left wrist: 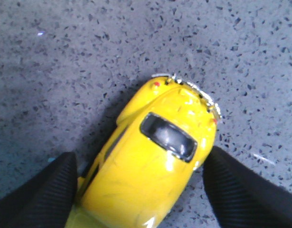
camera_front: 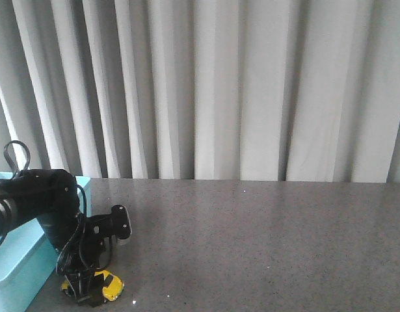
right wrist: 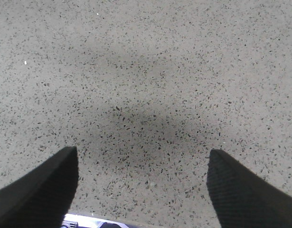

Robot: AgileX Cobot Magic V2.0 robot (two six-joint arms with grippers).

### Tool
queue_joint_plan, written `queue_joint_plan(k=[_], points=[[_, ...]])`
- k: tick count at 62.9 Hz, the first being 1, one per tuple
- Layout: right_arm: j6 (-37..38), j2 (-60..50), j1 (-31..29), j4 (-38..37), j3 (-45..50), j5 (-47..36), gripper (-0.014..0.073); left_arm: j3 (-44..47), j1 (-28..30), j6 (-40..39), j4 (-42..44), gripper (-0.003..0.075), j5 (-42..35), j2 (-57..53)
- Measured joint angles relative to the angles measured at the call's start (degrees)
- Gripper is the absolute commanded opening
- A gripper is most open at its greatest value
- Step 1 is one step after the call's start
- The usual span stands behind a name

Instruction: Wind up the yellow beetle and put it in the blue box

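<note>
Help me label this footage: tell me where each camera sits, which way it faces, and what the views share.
Front view: faces forward over the table toward curtains; shows the left arm, blue box, yellow beetle.
Left wrist view: looks down on the yellow beetle between the left gripper fingers.
Right wrist view: looks down on bare table between the open right gripper fingers.
Shared: front and left wrist views show the beetle.

A dark grey speckled surface (camera_front: 265, 240) fills the lower part of the front view, its far edge running straight across. Behind it hangs a pale grey-white curtain (camera_front: 213, 84) in long vertical folds, covering the whole back of the room. Soft, even light falls on the folds. Seen close, the surface (right wrist: 150, 85) is light stone-like material flecked with small dark chips.
</note>
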Motion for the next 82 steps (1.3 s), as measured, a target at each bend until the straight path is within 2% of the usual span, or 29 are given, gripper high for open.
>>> queue_joint_plan(k=[18, 32, 55, 72, 82], points=[[0.0, 0.0, 0.0, 0.0, 0.0, 0.0, 0.0545, 0.0, 0.0, 0.36, 0.0, 0.0299, 0.21, 0.12], [0.0, 0.0, 0.0, 0.0, 0.0, 0.0, 0.0545, 0.0, 0.0, 0.36, 0.0, 0.0209, 0.35, 0.12], [0.0, 0.0, 0.0, 0.0, 0.0, 0.0, 0.0545, -1.85, 0.0, -1.68, -2.48, 0.02, 0.68, -3.54], [0.0, 0.0, 0.0, 0.0, 0.0, 0.0, 0.0545, -9.36, 0.33, -10.67, -2.73, 0.02, 1.5, -10.31], [0.0, 0.0, 0.0, 0.0, 0.0, 0.0, 0.0545, -12.27, 3.41, -18.42, -1.12, 0.02, 1.25, -12.38]])
